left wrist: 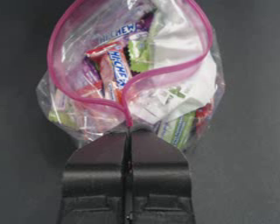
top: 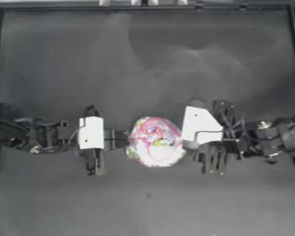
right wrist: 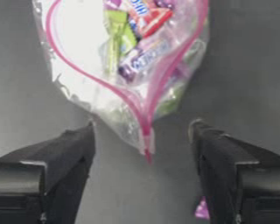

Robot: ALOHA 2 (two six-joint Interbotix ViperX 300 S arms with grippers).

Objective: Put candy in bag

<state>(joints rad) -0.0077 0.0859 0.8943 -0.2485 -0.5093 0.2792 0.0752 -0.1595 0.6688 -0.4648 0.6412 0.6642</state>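
Left wrist view: the left gripper (left wrist: 129, 131), jaws pinched tight on the seal-strip end of the bag (left wrist: 131, 74), holds its mouth agape at mid-desk (top: 150, 55). Opposite, the right gripper (right wrist: 143, 135) stands wide, nothing in it. A purple scrap (perhaps the candy (right wrist: 202, 210)) lies beside its jaw; loading apparently remains. The bag's long axis runs gripper to gripper.

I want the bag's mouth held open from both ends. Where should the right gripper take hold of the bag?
Probably best to pinch the seal strip of the bag at its pointed end, coming in level from the right. The strip's two halves meet there in a thin corner that lies between the open jaws of the right gripper, opposite the end the left gripper pinches.
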